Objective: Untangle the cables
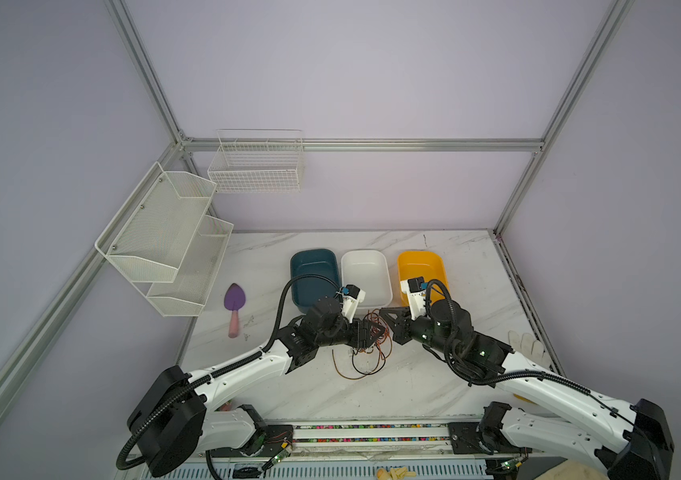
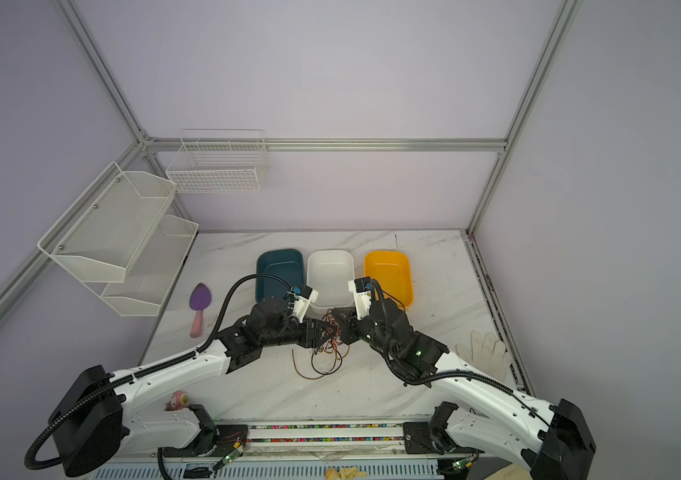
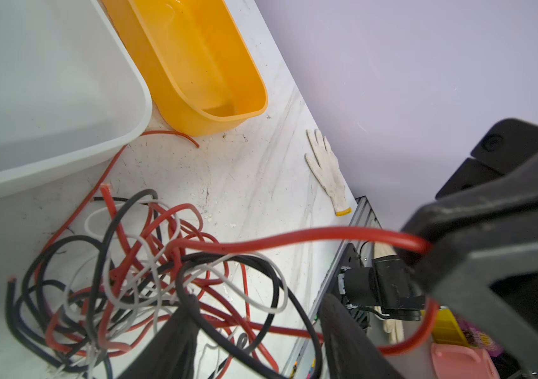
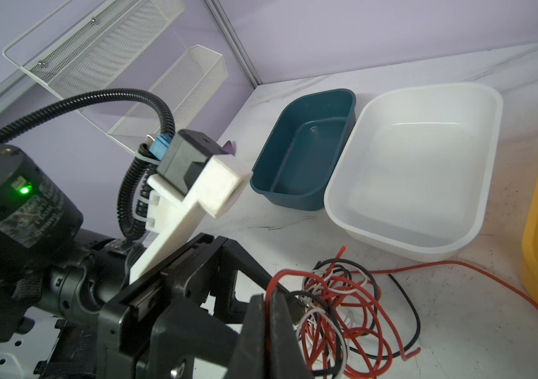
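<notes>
The cables (image 1: 365, 355) (image 2: 324, 353) are thin red, black and white wires in one tangled heap (image 3: 136, 279) (image 4: 336, 315) on the marble table, in front of the white bin. My right gripper (image 4: 269, 315) (image 1: 384, 316) (image 2: 336, 318) is shut on a red cable (image 3: 293, 238) that runs in a slack curve from the heap to its jaws. My left gripper (image 3: 261, 344) (image 1: 375, 332) (image 2: 329, 332) faces it just above the heap. Its fingers (image 3: 175, 341) stand apart, and a black cable loop (image 3: 228, 341) lies across the gap between them.
A teal bin (image 1: 313, 270), a white bin (image 1: 365, 270) and a yellow bin (image 1: 419, 266) stand in a row behind the heap. A purple trowel (image 1: 234, 307) lies to the left, a white glove (image 1: 529, 345) at the right edge. Wire shelves (image 1: 164, 237) hang on the left wall.
</notes>
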Controlling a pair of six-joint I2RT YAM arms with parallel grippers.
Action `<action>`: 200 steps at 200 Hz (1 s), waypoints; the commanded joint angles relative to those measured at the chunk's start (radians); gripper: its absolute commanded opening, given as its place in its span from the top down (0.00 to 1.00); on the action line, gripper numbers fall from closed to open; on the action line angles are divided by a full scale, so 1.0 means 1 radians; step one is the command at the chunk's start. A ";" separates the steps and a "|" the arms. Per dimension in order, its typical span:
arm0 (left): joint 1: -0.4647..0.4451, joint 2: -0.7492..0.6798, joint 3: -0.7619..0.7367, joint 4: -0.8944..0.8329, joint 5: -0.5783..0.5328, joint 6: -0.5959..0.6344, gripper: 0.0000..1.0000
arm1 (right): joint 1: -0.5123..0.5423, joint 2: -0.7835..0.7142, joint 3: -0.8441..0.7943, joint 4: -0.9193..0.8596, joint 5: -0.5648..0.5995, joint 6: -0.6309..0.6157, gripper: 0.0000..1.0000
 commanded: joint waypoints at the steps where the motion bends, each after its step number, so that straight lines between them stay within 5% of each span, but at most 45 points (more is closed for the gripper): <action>1: -0.004 -0.005 -0.035 0.031 0.000 -0.003 0.60 | 0.007 -0.003 0.039 0.011 0.017 -0.004 1.00; 69: -0.004 -0.048 -0.009 -0.087 -0.064 0.045 1.00 | 0.006 -0.031 0.056 -0.060 0.171 0.039 1.00; 150: 0.008 -0.231 0.079 -0.406 -0.232 0.134 1.00 | 0.003 -0.067 0.047 -0.153 0.390 0.081 1.00; 200: 0.020 -0.345 0.169 -0.519 -0.291 0.172 1.00 | -0.015 -0.056 0.009 -0.155 0.395 0.117 1.00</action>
